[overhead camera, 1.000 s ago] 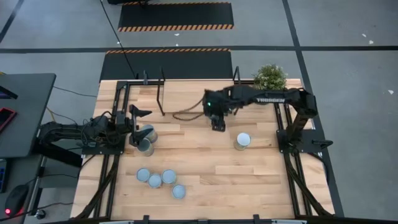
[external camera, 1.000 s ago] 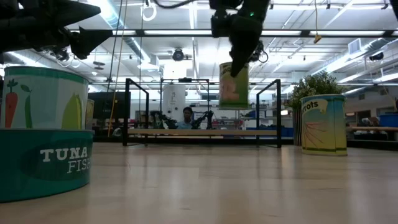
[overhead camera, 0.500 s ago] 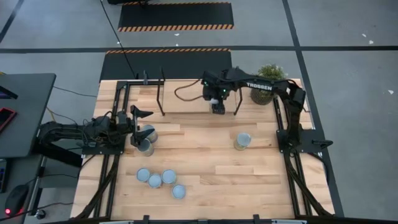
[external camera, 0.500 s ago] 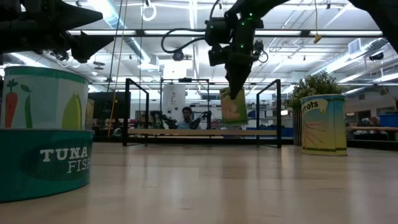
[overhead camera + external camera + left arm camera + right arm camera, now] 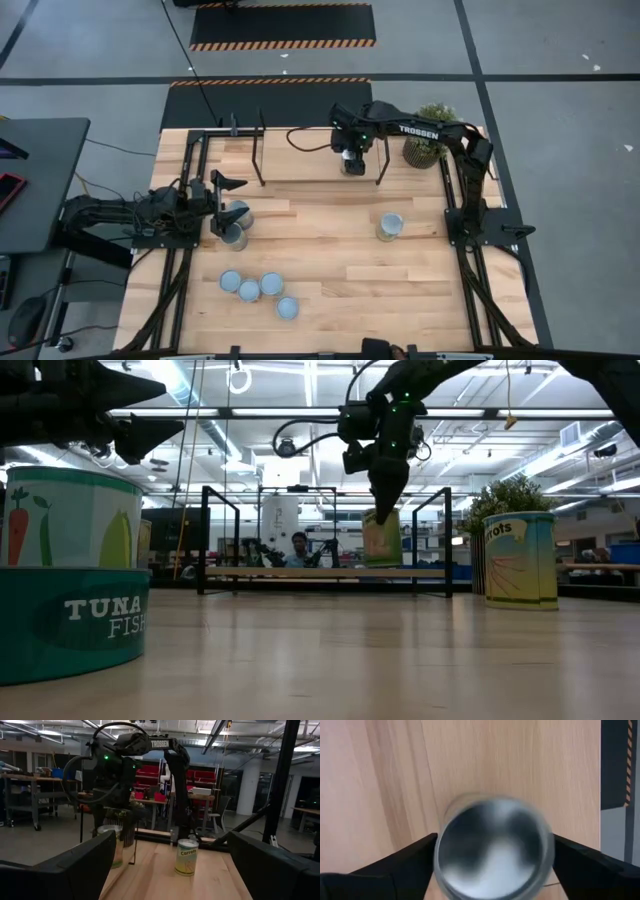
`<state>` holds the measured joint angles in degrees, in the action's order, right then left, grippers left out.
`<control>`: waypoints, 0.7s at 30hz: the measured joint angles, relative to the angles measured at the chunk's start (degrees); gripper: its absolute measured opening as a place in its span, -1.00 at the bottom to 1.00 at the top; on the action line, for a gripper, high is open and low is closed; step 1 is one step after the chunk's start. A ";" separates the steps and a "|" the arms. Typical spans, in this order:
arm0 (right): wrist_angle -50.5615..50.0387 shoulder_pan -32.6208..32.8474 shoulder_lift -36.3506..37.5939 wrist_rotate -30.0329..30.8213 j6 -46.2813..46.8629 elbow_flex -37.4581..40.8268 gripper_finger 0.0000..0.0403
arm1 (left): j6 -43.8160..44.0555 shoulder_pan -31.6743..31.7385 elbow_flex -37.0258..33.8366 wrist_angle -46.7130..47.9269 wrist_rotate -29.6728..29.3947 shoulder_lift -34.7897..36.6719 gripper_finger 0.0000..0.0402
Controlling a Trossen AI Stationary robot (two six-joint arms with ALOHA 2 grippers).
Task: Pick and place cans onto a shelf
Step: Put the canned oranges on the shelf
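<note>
Right wrist view alone shows gripper [image 5: 492,865] seemingly flanking can [image 5: 494,847].

Shiny metal can [image 5: 492,847], wood shelf [image 5: 390,780]

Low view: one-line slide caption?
Right gripper sets a can on the shelf; a carrot can waits.

On my right arm [image 5: 420,130] the white word "TROSSEN" stands along the dark upper link; the left wrist view shows the same "TROSSEN" there. In the low view, the teal can [image 5: 70,630] nearest the camera reads "TUNA" with "FIS" beneath it, cut off. The can on the right [image 5: 520,560] shows "rots"; in the left wrist view it reads "Carrots".
</note>
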<state>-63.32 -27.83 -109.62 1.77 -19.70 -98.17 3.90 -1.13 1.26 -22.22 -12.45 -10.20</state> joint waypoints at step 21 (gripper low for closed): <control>-9.86 3.28 0.02 19.88 3.22 0.02 0.91 | -0.05 0.00 -0.02 0.43 0.00 0.00 0.93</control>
<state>-73.18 -24.56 -109.60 21.65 -16.49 -98.15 3.85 -1.13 1.23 -21.78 -12.45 -10.20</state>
